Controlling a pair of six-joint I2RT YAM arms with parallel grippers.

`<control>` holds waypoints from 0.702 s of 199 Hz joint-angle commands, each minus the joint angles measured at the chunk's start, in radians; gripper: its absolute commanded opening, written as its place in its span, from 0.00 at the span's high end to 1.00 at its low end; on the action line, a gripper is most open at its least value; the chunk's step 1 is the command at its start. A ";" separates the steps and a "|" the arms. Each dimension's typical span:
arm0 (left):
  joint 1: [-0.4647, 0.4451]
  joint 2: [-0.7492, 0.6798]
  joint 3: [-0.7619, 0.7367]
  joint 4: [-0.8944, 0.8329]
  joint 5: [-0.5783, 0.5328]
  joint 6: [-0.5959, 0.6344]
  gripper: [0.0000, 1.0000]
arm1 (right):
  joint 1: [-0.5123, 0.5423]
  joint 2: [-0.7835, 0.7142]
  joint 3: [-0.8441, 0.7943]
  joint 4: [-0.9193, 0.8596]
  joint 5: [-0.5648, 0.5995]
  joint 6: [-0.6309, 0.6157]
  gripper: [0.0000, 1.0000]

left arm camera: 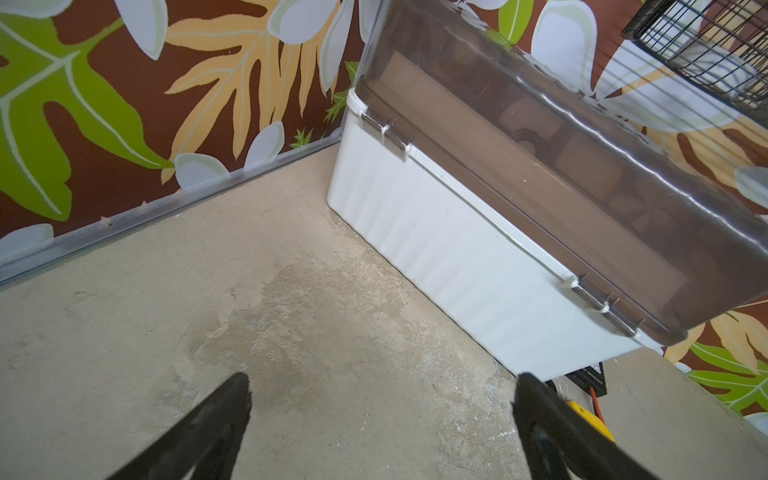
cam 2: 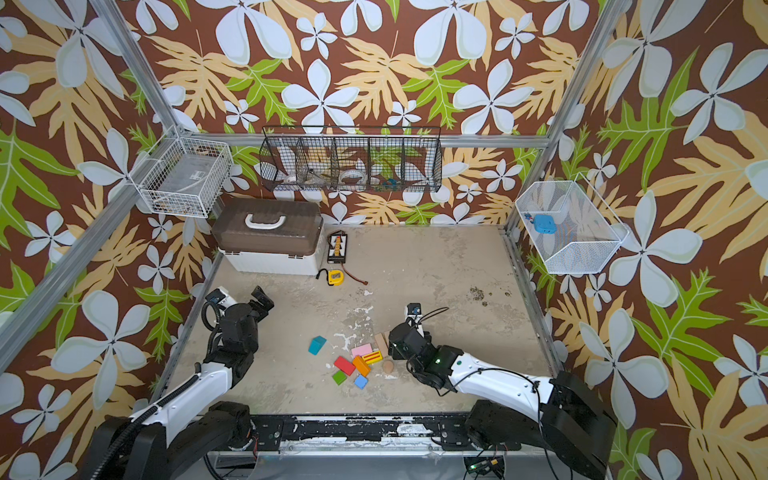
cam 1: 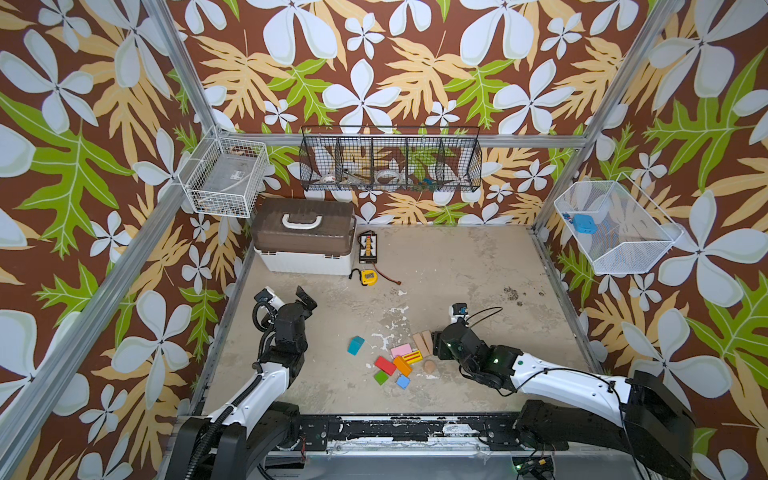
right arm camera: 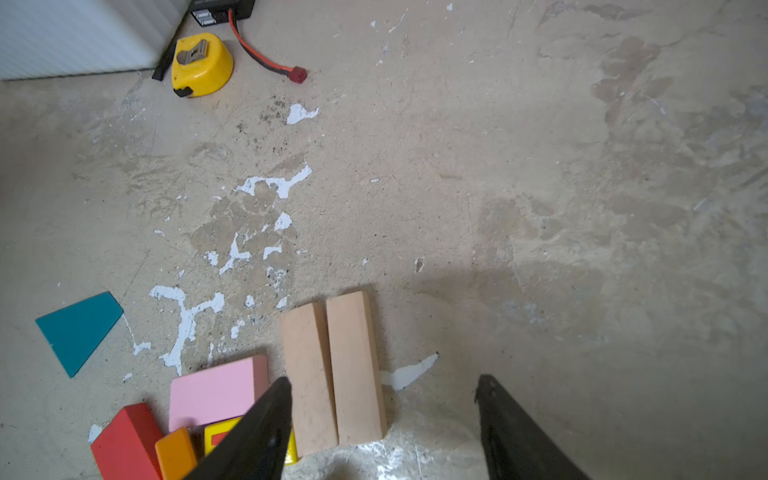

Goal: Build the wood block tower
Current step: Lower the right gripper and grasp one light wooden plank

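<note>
**A:** What lies nearest the front edge of the table (cam 1: pixel 457 270)?

**B:** In both top views, a green block (cam 1: pixel 380 377), with a blue block (cam 1: pixel 402 381) at three o'clock from it. Just behind them are a red block (right arm camera: pixel 124 440) and an orange block (right arm camera: pixel 174 457), touching. A plain wood disc (cam 1: pixel 429 366) sits at three o'clock from the orange one.

**A:** And behind those?

**B:** A yellow block (right arm camera: pixel 220 434), then a pink block (right arm camera: pixel 212 390) at ten o'clock from it. At two o'clock from the pink one, two plain wood planks (right arm camera: pixel 332 374) lie flat, side by side and touching. A teal block (right arm camera: pixel 79 328) lies apart at nine o'clock from the pink one. All of the blocks are loose on the table.

**A:** Where is the right gripper?

**B:** The right gripper (right arm camera: pixel 384 379) is low over the near ends of the planks. Its jaws stand parted and grip nothing. One black finger (right arm camera: pixel 266 432) overlaps the yellow block and a plank's edge. The other is over bare table. Neither finger touches wood.

**A:** And the left gripper?

**B:** The left gripper (left arm camera: pixel 383 376) is farther back, at ten o'clock from the blocks and well apart from them. Its jaws are spread wide and empty.

**A:** What is farthest?

**B:** A yellow tape measure (right arm camera: pixel 202 62) at twelve o'clock from the teal block. Just left of it, a white box with a brown lid (cam 1: pixel 305 237) sits against the back wall.
</note>
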 commanded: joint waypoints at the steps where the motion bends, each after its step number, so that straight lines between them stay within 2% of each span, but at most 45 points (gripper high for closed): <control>1: 0.001 -0.001 0.003 0.029 0.009 0.003 0.00 | 0.001 0.068 0.037 -0.014 -0.031 -0.045 0.39; 40: 0.002 -0.007 -0.001 0.031 0.009 0.002 0.00 | 0.001 0.185 0.122 -0.048 -0.034 -0.059 0.40; 140: 0.001 -0.016 -0.010 0.040 0.021 0.006 0.00 | 0.001 0.350 0.173 -0.064 -0.025 -0.045 0.49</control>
